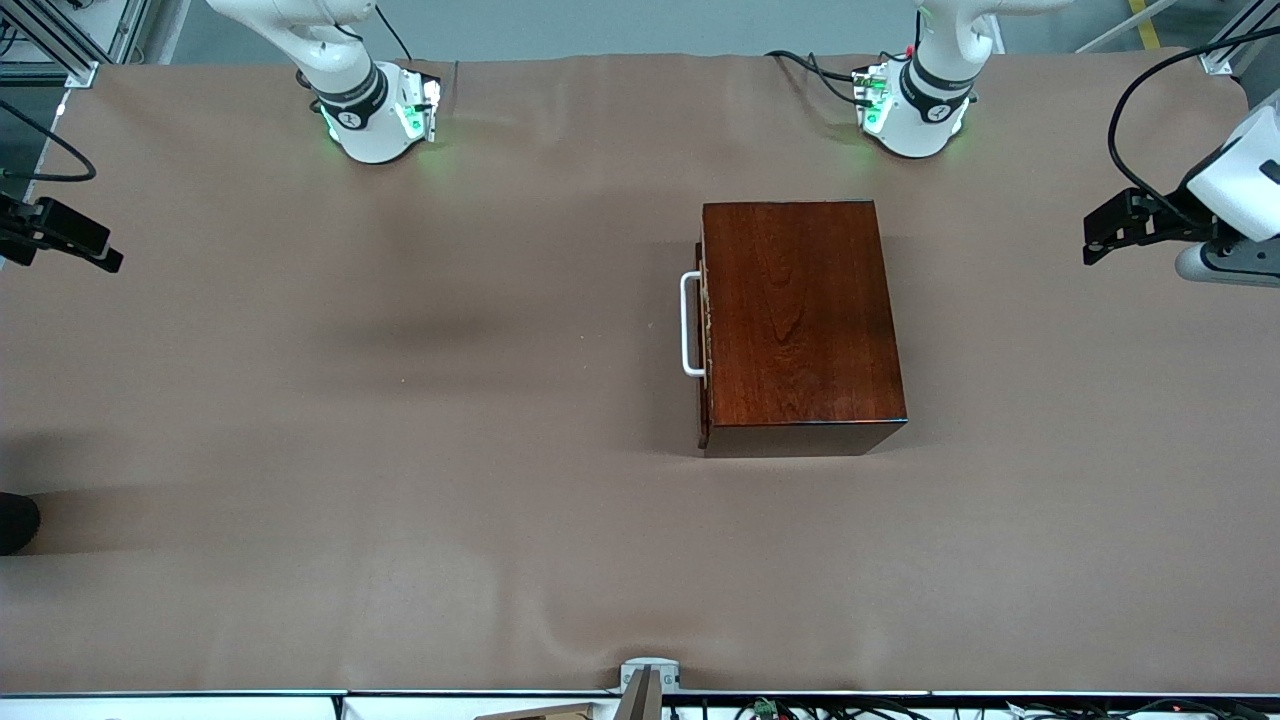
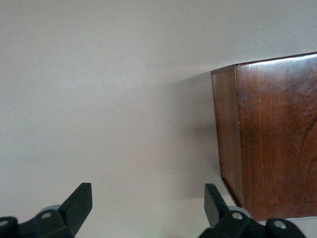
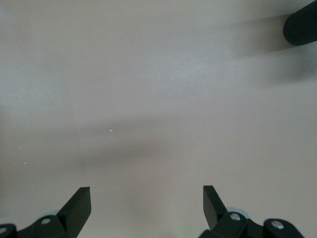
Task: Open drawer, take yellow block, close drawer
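The dark reddish-brown wooden box (image 1: 800,320) stands on the table, a little toward the left arm's end. Its drawer (image 1: 704,400) is shut, and the white bar handle (image 1: 689,325) faces the right arm's end. The yellow block is hidden. My left gripper (image 1: 1092,240) is open and empty over the table's left-arm end, apart from the box. In the left wrist view the gripper (image 2: 147,198) is over bare cloth with the box (image 2: 277,139) to one side. My right gripper (image 1: 105,255) is open and empty over the right-arm end. In the right wrist view it (image 3: 146,198) is over bare cloth.
A brown cloth (image 1: 400,450) covers the table. A dark rounded object (image 1: 15,520) sits at the right arm's end, near the front camera, and also shows in the right wrist view (image 3: 302,25). A small grey mount (image 1: 648,678) stands at the nearest table edge.
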Controlling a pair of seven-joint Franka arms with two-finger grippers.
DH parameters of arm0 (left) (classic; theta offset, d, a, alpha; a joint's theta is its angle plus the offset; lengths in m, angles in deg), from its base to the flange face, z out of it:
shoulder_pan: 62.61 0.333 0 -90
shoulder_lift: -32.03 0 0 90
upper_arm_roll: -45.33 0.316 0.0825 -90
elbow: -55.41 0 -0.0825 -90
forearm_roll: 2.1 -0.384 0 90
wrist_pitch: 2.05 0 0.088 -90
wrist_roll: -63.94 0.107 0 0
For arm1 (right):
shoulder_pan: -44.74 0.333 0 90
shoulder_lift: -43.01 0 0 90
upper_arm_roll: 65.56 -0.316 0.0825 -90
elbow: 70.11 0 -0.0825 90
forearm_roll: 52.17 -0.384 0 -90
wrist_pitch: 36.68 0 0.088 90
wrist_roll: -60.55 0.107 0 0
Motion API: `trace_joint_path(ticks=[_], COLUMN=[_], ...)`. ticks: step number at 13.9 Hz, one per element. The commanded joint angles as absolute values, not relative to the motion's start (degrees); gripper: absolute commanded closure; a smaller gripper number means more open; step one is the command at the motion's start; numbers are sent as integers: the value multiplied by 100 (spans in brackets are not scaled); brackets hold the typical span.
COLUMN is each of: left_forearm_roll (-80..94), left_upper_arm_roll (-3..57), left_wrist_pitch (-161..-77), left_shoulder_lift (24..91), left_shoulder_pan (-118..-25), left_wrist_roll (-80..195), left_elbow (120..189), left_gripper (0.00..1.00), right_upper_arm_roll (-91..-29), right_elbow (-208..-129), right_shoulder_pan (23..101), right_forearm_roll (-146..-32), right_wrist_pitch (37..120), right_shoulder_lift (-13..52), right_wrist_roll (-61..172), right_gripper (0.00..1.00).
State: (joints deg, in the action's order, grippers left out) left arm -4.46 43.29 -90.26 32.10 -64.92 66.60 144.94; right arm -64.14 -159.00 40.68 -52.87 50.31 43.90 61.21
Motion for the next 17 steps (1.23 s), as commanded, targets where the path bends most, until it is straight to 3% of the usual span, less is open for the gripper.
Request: trace_joint_path(ticks=[1,8,17], left_forearm_roll=[-448,141,106], left_upper_arm_roll=[4278,4234,4067], left_wrist_pitch=[-8923,-8923,-8994], left_shoulder_lift=[3414,3501,4863], left_shoulder_pan=[-6568,-6630,-8272], left_wrist_roll=[6211,5113,3074], left_elbow=[14190,14163,13145], left_gripper=[0,0,0], right_upper_arm_roll=[-6512,-6512,-6512], right_elbow=[-15800,-15792,-15792], right_shoulder_pan=[3947,3938,3921], right_forearm_roll=[-5181,-5173,-5181], right_wrist_pitch=[4945,4945,4945], right_shoulder_lift=[4389,4389,4389], right_wrist_roll=[6187,6187,6178], right_gripper=[0,0,0])
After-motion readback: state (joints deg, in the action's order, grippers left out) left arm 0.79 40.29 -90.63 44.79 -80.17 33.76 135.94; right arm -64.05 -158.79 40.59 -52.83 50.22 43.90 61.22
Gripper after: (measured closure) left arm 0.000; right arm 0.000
